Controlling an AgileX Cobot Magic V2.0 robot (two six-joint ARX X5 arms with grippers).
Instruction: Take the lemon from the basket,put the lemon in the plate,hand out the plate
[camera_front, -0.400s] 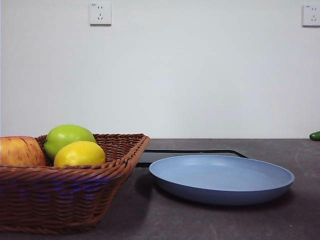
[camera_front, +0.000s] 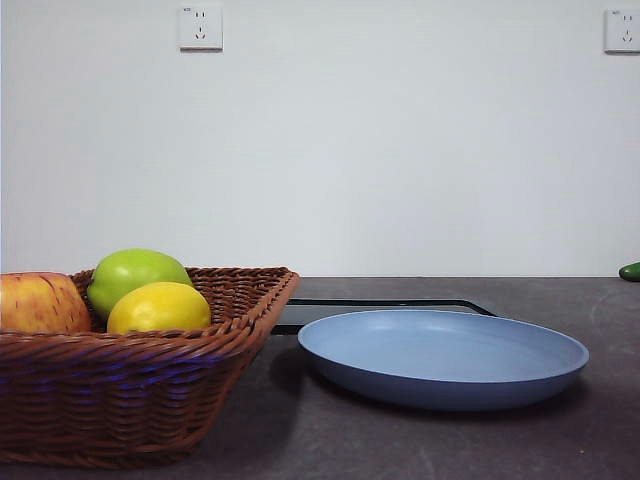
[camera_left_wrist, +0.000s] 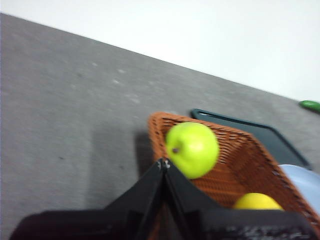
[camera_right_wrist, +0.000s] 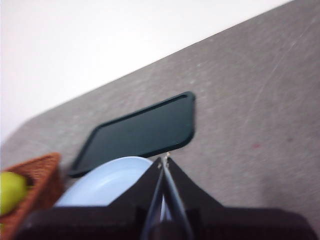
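The yellow lemon (camera_front: 159, 307) lies in the brown wicker basket (camera_front: 150, 390) at the front left, next to a green apple (camera_front: 137, 273) and a red-yellow apple (camera_front: 40, 302). The light blue plate (camera_front: 443, 357) sits empty on the table to the right of the basket. Neither arm shows in the front view. My left gripper (camera_left_wrist: 164, 162) is shut and empty, short of the basket (camera_left_wrist: 240, 165), with the lemon (camera_left_wrist: 256, 202) partly hidden behind its jaws. My right gripper (camera_right_wrist: 164, 159) is shut and empty, short of the plate (camera_right_wrist: 107, 182).
A flat black tray (camera_front: 385, 306) lies behind the plate; it also shows in the right wrist view (camera_right_wrist: 145, 131). A small green thing (camera_front: 630, 271) lies at the far right table edge. Two wall sockets are on the white wall behind.
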